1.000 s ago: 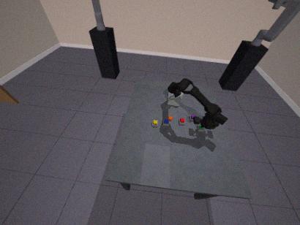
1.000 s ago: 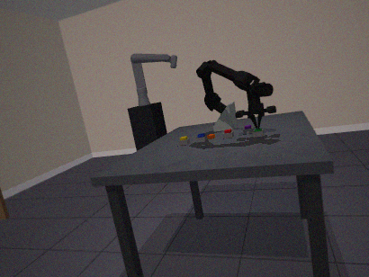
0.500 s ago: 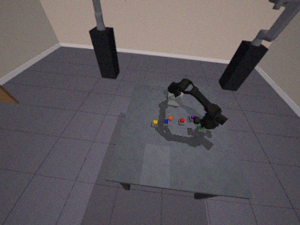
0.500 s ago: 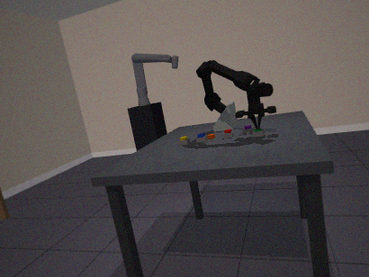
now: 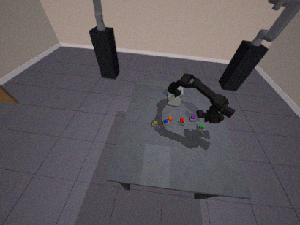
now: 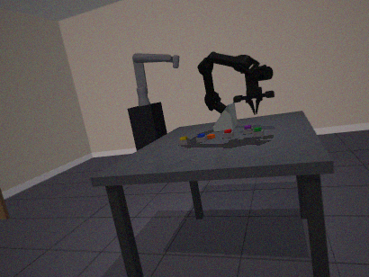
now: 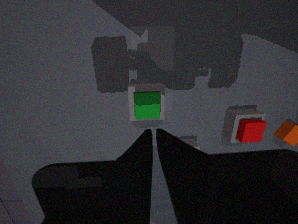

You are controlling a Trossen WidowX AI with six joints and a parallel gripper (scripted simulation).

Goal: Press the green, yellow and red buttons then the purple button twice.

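My gripper [image 6: 256, 113] [image 7: 153, 134] is shut with nothing between its fingertips. It hangs in the air above the table, near the green button. The green button [image 5: 201, 127] [image 6: 257, 129] [image 7: 147, 105] stands up in its pale housing, just ahead of the fingertips in the wrist view. The red button [image 5: 182, 120] [image 6: 228, 131] [image 7: 251, 130] is raised. The purple button [image 5: 192, 117] [image 6: 247, 127] is behind the green one; in the wrist view the fingers hide most of it. The yellow button [image 5: 155, 122] [image 6: 184, 138] is at the far left of the row.
A blue button [image 5: 166, 121] [image 6: 201, 135] sits between yellow and red. An orange block [image 5: 170, 118] [image 6: 211, 137] [image 7: 288, 133] lies near it. A pale wedge-shaped object [image 5: 174, 100] [image 6: 226, 120] stands near the arm's base on the grey table [image 5: 194, 168] [image 6: 216, 164].
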